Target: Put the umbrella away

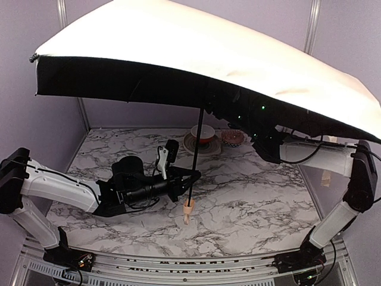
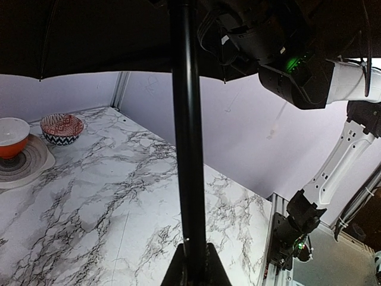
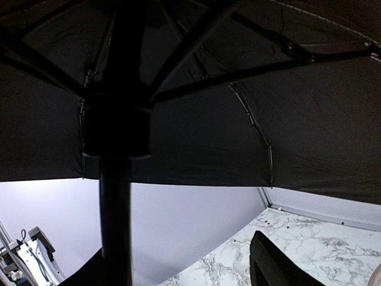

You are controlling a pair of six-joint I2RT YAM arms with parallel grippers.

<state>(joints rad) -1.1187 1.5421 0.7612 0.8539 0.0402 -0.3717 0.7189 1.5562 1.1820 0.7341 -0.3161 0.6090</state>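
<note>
Umbrella (image 1: 196, 47) open, L claw (image 1: 190, 180) on shaft (image 1: 197, 143); bowl (image 1: 203, 132) on plate (image 1: 189, 145).

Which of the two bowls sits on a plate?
The plain red-orange bowl with the white inside, on the grey plate; the patterned bowl beside it stands directly on the marble table.

White-shelled left arm (image 1: 56, 188) and right arm (image 1: 318, 156), black joints (image 1: 363, 179), thin black cables (image 1: 300, 156), small green lights (image 1: 262, 108), black fingers (image 3: 271, 265)

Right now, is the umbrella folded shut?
No: in the top view the umbrella stands fully open, spread wide above the marble table.
</note>
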